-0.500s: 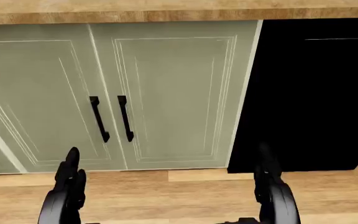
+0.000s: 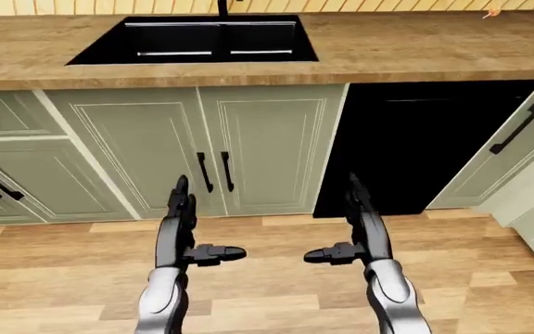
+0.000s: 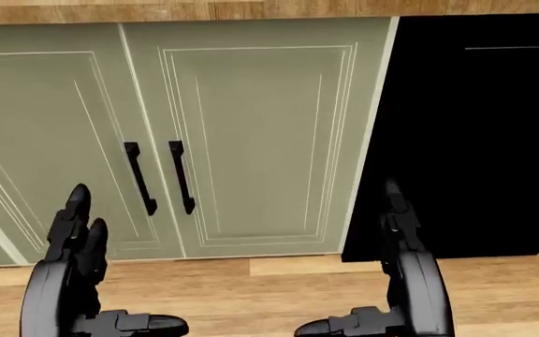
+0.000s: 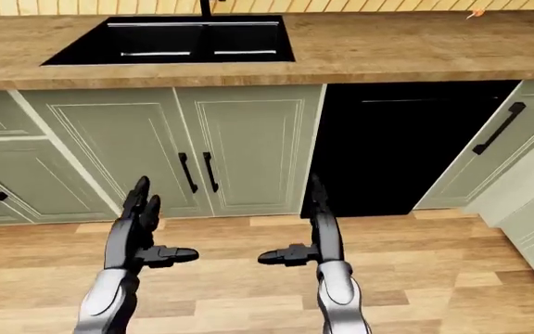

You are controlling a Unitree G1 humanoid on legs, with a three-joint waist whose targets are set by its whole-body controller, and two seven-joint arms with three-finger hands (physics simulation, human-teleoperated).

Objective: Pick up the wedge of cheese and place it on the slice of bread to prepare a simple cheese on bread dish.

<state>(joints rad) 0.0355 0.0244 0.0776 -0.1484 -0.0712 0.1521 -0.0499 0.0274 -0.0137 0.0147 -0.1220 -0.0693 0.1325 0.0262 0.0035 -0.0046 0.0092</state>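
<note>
The cheese wedge and the bread slice do not show in any view. My left hand is open and empty, fingers pointing up and thumb pointing right, above the wood floor before the green cabinet doors. My right hand is open and empty, thumb pointing left, at the same height before the edge of the black appliance panel. Both hands also show low in the head view, the left hand and the right hand.
A wooden counter with a black sink runs across the top of the eye views. Below it stand green cabinet doors with black handles and a black appliance front. A small orange thing lies on the counter at top right.
In the head view both hands have risen and their thumbs now show. The cabinets have shifted slightly up in the picture, so the camera has moved a little.
</note>
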